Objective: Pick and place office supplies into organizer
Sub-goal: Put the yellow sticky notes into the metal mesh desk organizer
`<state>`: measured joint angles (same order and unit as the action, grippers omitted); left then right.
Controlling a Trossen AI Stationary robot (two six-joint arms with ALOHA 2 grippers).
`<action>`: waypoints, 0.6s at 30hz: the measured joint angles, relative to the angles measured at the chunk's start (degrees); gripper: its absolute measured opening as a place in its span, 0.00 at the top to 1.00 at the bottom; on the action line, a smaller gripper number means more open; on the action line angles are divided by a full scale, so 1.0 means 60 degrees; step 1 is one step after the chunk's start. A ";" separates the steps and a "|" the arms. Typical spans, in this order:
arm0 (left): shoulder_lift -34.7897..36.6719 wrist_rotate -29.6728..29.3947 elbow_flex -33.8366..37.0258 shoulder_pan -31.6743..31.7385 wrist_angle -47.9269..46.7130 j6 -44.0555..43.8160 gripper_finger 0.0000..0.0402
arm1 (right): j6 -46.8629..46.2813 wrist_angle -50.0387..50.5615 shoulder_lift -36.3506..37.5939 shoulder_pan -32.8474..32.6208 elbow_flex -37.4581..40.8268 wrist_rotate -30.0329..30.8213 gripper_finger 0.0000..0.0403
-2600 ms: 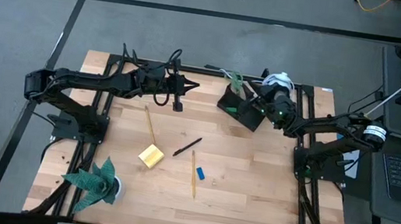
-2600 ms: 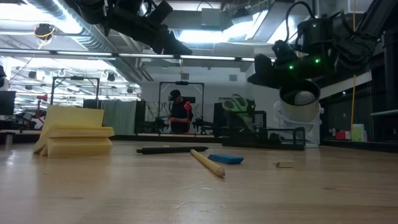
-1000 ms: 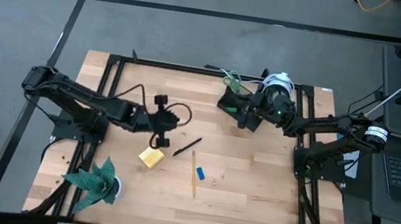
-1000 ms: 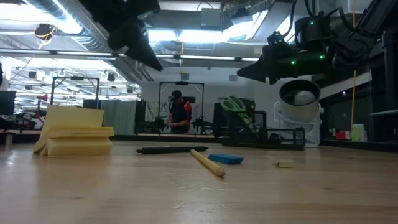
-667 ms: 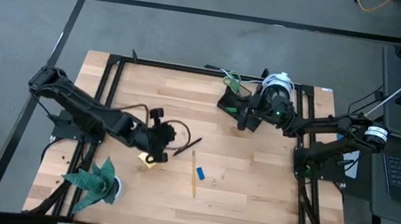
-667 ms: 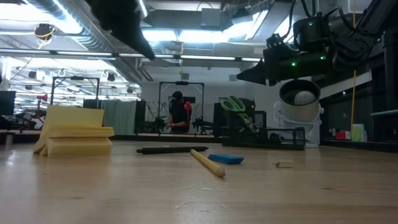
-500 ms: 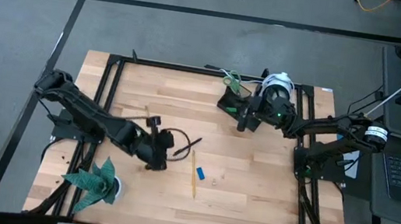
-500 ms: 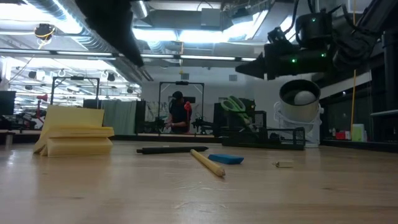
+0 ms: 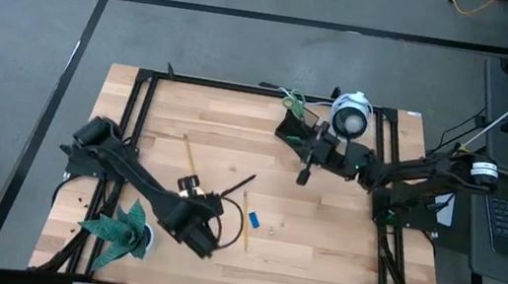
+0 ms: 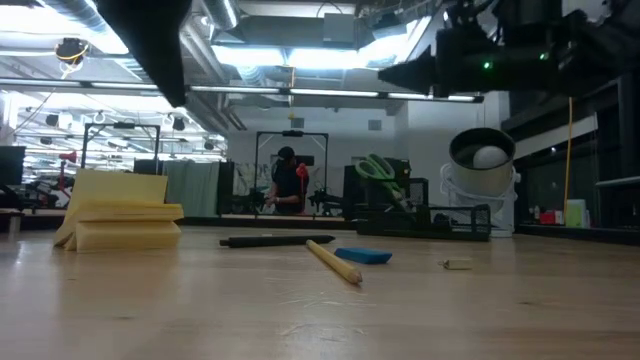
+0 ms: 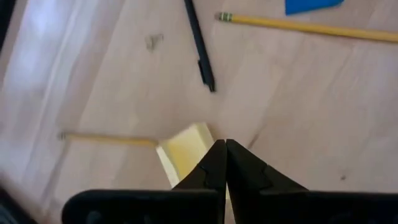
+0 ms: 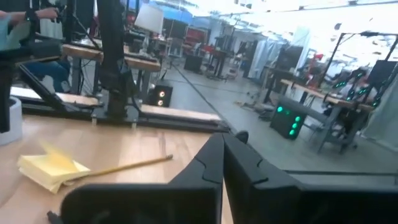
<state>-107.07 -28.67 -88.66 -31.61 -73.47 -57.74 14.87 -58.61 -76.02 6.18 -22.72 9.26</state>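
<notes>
On the wooden table point(image 9: 317, 260), the left gripper point(image 11: 224, 147) hangs with its 2 fingers pressed together, holding nothing, directly over the yellow sticky-note pad point(image 11: 183, 149). From above, that arm reaches in from 9 o'clock toward the table's middle and covers the pad. In the left wrist view, 1 pencil point(image 11: 109, 139) pokes out from beside the pad, the black pen point(image 11: 198, 43) lies just beyond it, and the second pencil point(image 11: 298, 26) and the blue block point(image 11: 311, 5) lie farther out.

From above, the pen point(image 9: 239, 184) sits near the table's centre, the second pencil point(image 9: 245, 219) just toward 5 o'clock from it, and the blue block point(image 9: 254, 220) beside that pencil. A tiny tan piece point(image 10: 457, 264) rests apart from them.

The right gripper point(image 9: 303, 176) is raised above the table at about 1 o'clock from centre, fingers closed and empty. The black organizer point(image 9: 291, 130) stands at 12 o'clock by the far edge, with the green-handled scissors point(image 10: 380, 170) upright in it. A round white device point(image 9: 349, 115) sits beside it. A green paper plant point(image 9: 122, 227) is at 8 o'clock.
</notes>
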 joint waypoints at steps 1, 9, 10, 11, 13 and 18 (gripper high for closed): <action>-0.0204 0.0031 -0.0233 -0.0068 -0.0217 -0.0298 1.00 | -0.0014 0.0074 0.0080 -0.0136 0.0000 0.0074 0.97; -0.1630 0.1497 -0.1396 -0.0143 -0.1175 -0.1326 1.00 | -0.0138 0.0244 0.0329 -0.0837 0.0000 0.0330 0.99; -0.1776 0.1710 -0.1466 -0.0121 -0.1310 -0.1392 0.99 | -0.0127 0.0251 0.0329 -0.0854 0.0000 0.0473 0.99; -0.1924 0.1834 -0.1530 -0.0101 -0.1452 -0.1482 0.99 | -0.0096 0.0255 0.0329 -0.0865 0.0000 0.0586 0.99; -0.2179 0.2033 -0.1666 -0.0088 -0.1758 -0.1541 1.00 | 0.0082 0.0251 0.0329 -0.0868 0.0000 0.0665 0.99; -0.2415 0.2038 -0.1789 -0.0025 -0.1851 -0.1539 0.99 | 0.0122 0.0160 0.0329 -0.0868 0.0000 0.0666 0.94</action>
<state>-121.56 -16.44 -99.39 -31.76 -84.58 -66.97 15.61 -57.65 -74.04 0.97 -22.72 13.26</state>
